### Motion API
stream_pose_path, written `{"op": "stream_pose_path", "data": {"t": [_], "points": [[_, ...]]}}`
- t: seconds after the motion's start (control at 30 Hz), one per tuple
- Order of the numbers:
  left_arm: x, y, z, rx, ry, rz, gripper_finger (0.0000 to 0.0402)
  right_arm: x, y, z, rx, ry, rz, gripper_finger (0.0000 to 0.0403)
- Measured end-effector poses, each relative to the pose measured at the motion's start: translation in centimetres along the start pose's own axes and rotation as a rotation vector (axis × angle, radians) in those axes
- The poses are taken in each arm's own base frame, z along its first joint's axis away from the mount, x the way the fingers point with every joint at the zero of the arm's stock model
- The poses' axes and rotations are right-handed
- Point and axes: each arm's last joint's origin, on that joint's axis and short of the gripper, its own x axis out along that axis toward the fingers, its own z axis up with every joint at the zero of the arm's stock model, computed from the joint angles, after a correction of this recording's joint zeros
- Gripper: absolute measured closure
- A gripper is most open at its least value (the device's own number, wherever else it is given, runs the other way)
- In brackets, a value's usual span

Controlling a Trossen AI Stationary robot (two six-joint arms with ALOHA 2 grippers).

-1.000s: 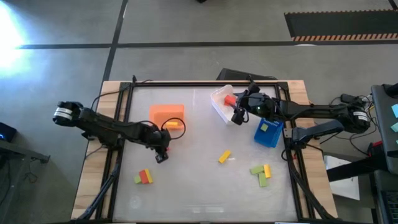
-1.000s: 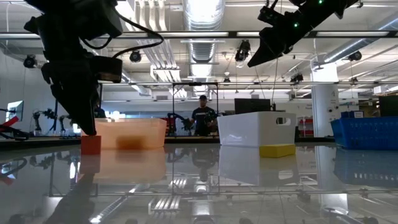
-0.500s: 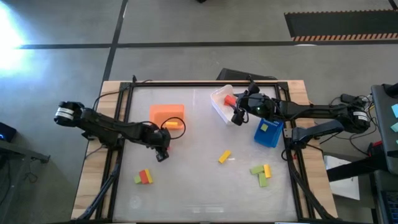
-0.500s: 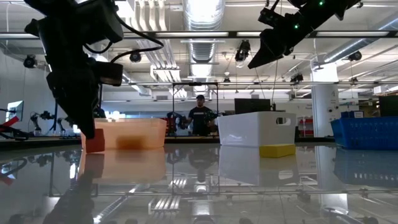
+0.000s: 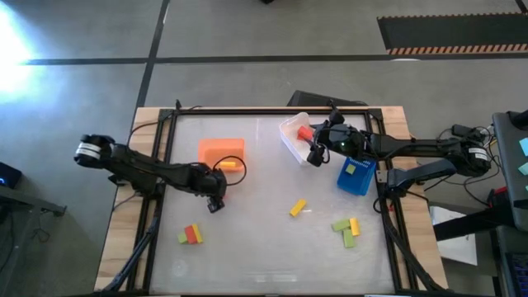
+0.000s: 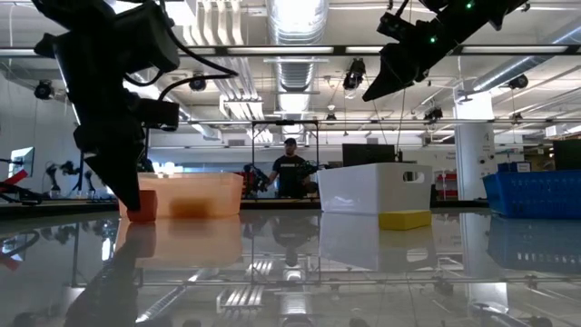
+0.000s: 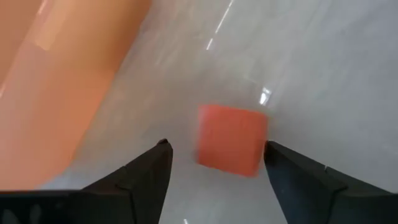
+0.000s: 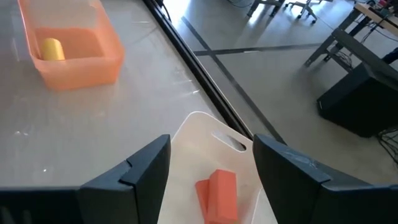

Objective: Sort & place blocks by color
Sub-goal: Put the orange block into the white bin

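**Red block on the bench between parted left jaws; right jaws spread over the white bin**

Bench [image 5: 264,247]: glass-topped, carries three bins and the loose blocks.

Bins, three: orange bin [image 5: 221,152], just beyond the left jaws, one yellow block [image 5: 230,165] inside. White bin [image 5: 295,138], directly under the right jaws, two red blocks [image 8: 217,193] in it. Blue bin [image 5: 355,176], beside the right arm and apart from its jaws, one yellow-green block [image 5: 351,169] in it.

Left gripper [image 7: 214,168]: low over the bench beside the orange bin. Jaws released and standing apart. A red block [image 7: 230,139] lies flat on the bench in the gap just ahead of the fingertips, touching neither finger as far as the wrist view shows. In the low view it sits at the foot of the gripper, against the orange bin's near corner.

Right gripper [image 8: 211,168]: raised above the white bin, jaws spread, nothing between them.

Loose blocks away from both jaws, seven:
- green, red and yellow trio [image 5: 191,235], touching, nearer the left jaws;
- single yellow block [image 5: 298,208], between the two arms;
- cluster of three [image 5: 346,229], two green and one yellow, nearer the right arm.
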Motion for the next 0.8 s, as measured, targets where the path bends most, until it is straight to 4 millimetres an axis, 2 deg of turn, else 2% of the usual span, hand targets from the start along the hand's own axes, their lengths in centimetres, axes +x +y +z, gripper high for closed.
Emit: {"op": "stream_pose_path", "data": {"t": [0.37,0.53,0.67,0.8], "points": [[2.0,-0.6,0.1,0.069,0.026,0.033,0.0164,0.0,0.0,0.0,0.000,0.001,0.000,0.0184],[1.9,-0.6,0.2,0.065,0.012,0.028,0.0167,0.0,0.0,0.0,0.000,0.001,0.000,0.0184],[1.5,-0.5,0.3,0.059,-0.020,0.032,0.0198,0.0,0.0,0.0,0.000,0.001,0.000,0.0184],[1.4,-0.5,0.4,0.052,-0.037,0.043,0.0261,0.0,0.0,-0.1,-0.001,0.002,0.000,0.0184]]}}
